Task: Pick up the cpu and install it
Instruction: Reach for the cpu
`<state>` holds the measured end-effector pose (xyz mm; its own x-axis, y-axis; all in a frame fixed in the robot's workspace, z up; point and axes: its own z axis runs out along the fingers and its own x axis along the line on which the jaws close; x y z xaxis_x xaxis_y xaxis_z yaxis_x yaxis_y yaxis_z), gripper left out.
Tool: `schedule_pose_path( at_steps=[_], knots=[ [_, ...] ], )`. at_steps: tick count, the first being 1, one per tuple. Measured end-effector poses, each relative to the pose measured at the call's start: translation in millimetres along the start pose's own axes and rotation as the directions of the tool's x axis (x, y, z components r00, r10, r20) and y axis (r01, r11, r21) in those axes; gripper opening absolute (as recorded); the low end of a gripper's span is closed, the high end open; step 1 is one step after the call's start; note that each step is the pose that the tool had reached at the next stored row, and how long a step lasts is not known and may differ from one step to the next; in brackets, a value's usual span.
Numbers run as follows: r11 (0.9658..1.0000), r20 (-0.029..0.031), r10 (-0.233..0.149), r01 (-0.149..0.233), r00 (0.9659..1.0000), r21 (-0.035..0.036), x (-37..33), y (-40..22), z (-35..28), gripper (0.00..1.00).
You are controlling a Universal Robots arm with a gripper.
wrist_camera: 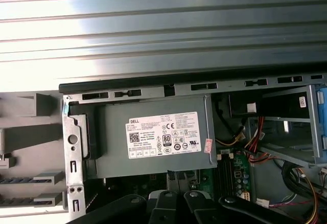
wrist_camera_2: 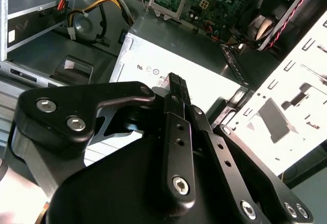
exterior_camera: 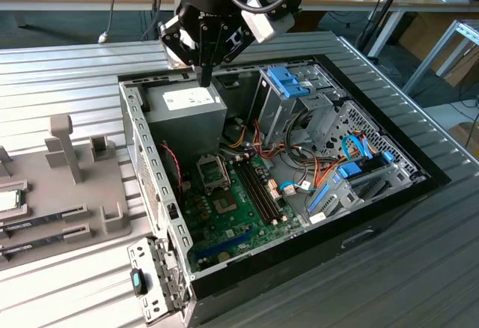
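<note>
Exterior view: fingers point(exterior_camera: 203, 72) over power-supply point(exterior_camera: 188, 109) edge

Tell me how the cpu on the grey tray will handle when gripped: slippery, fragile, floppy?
The cpu looks thin and flat, so probably stiff and light. Its pale metal top looks smooth, so it may slip in a grip. It seems to sit between raised stops on the grey tray, so a push would likely jam it.
</note>
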<state>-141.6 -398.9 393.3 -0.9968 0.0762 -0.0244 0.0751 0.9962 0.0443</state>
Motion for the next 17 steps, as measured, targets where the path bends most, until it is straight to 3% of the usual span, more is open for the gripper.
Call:
schedule_pose_path(
  at_steps=[17],
  knots=[
    [1.0, 0.0, 0.0, 0.0, 1.0, 0.0, 6.1, -0.5, -0.2, 0.11]
  ],
)
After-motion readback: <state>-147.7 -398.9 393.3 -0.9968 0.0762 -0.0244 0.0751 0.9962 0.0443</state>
